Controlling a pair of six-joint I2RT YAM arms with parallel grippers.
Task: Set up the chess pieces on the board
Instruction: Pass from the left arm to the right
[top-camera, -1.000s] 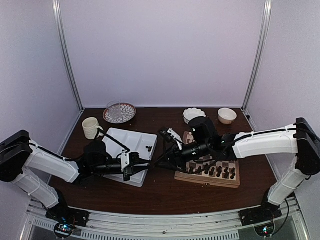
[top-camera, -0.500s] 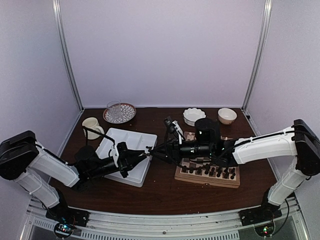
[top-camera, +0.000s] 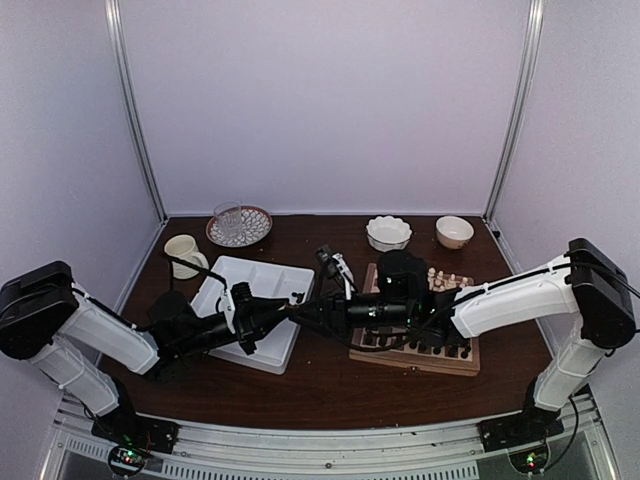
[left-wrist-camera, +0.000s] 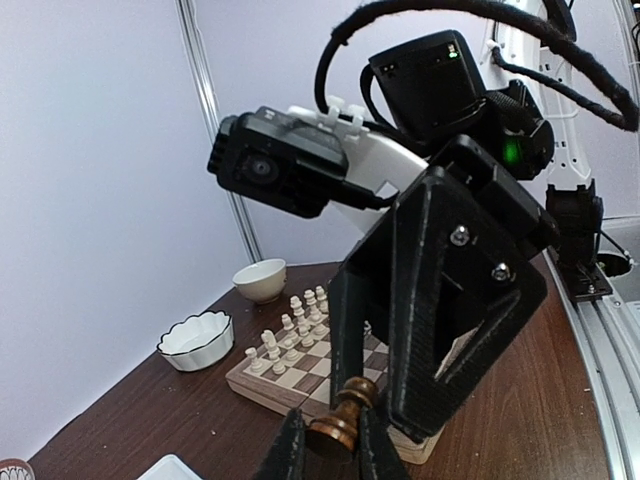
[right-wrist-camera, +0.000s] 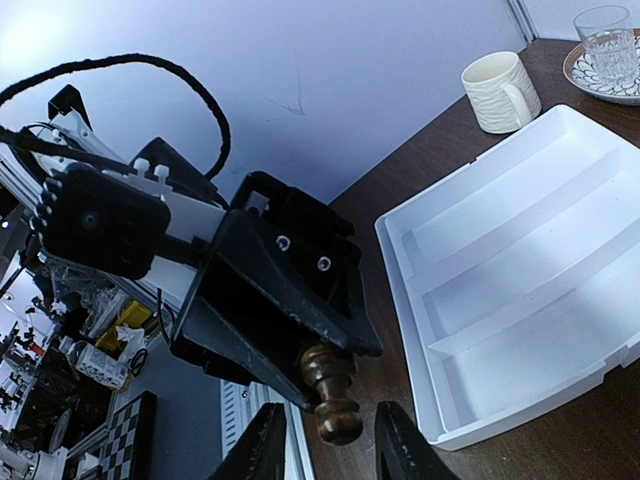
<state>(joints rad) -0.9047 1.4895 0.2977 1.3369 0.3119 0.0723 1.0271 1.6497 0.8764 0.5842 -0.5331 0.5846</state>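
Note:
My left gripper is shut on the base of a dark brown chess piece, held in the air between the white tray and the board. My right gripper faces it tip to tip. It is open, with one finger on each side of the piece's head and a gap on both sides. From above the two grippers meet at about. Dark pieces stand in the board's near rows. Pale chessmen stand at its far edge.
The white divided tray lies left of the board with one small dark piece in it. A cream cup and a glass on a patterned plate stand behind it. Two white bowls sit behind the board.
The left gripper rose from the tray's near edge with the piece. The right gripper swung left and up to meet it, and its fingers now straddle the piece's head.

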